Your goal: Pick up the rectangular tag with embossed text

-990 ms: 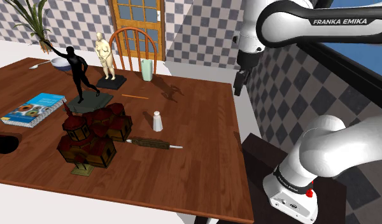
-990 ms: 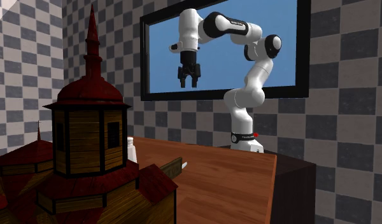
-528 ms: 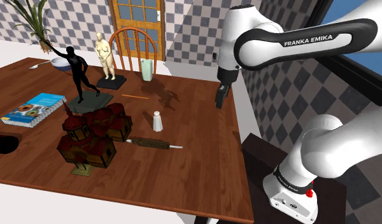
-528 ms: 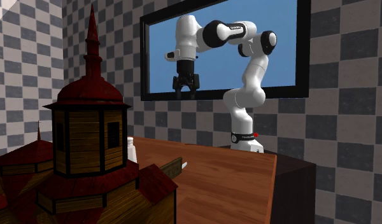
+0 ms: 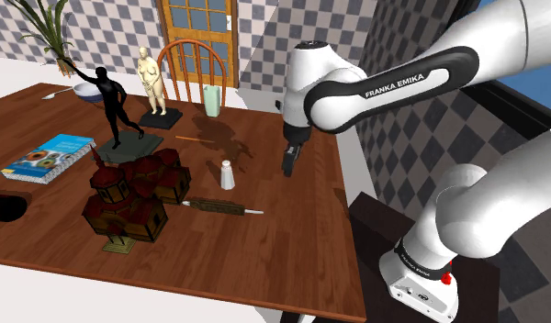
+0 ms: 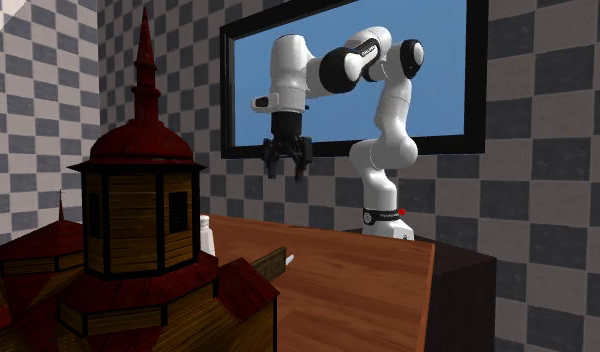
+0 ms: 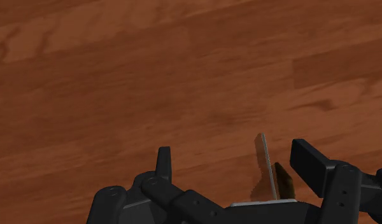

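Wrist view has the claw (image 7: pixel 237 162) with fingers apart, gripping nothing, over bare table (image 7: pixel 151 76). A thin brown plate (image 7: pixel 266 168), edge-on and probably the tag, stands in the gap but close to one finger (image 7: pixel 311 167), apart from it. Coming down off-centre like this, that finger could land on the plate or knock it flat, and a flat thin tag would be hard to pinch. In the shoulder view the claw (image 5: pixel 290 163) hangs near a white bottle (image 5: pixel 227 174), which a sideways correction could bump.
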Tool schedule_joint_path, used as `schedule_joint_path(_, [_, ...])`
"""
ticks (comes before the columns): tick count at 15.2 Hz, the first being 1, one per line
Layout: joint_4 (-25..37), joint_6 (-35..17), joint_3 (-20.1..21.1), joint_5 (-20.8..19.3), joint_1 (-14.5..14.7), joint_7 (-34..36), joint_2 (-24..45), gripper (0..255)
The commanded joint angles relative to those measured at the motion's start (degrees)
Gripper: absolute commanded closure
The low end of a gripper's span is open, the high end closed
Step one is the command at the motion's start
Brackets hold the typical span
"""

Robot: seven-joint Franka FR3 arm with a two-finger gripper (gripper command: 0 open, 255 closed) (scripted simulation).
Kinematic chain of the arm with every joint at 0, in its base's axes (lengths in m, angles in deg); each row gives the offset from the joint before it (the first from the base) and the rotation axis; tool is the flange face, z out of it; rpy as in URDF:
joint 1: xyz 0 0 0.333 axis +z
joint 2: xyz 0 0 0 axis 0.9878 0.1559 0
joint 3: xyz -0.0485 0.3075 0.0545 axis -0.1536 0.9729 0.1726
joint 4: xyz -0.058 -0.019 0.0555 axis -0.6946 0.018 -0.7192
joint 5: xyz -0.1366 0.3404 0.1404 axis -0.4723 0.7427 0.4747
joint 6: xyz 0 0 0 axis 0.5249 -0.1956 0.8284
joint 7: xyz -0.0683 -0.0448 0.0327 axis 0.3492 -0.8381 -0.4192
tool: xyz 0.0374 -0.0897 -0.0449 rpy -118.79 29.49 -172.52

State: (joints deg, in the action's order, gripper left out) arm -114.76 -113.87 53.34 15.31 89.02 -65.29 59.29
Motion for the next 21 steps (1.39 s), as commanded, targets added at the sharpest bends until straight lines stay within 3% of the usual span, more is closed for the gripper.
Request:
schedule_joint_path(1, [0.7,-3.7,1.1,0.3,1.0,0.3,3.8,0])
schedule_joint_path(13, [10.0,-19.5,6.6,-3.2,5.6,3.0,26.3,0])
schedule_joint_path(21, [9.8,-25.2,6.2,-5.8,6.2,4.8,31.8,0])
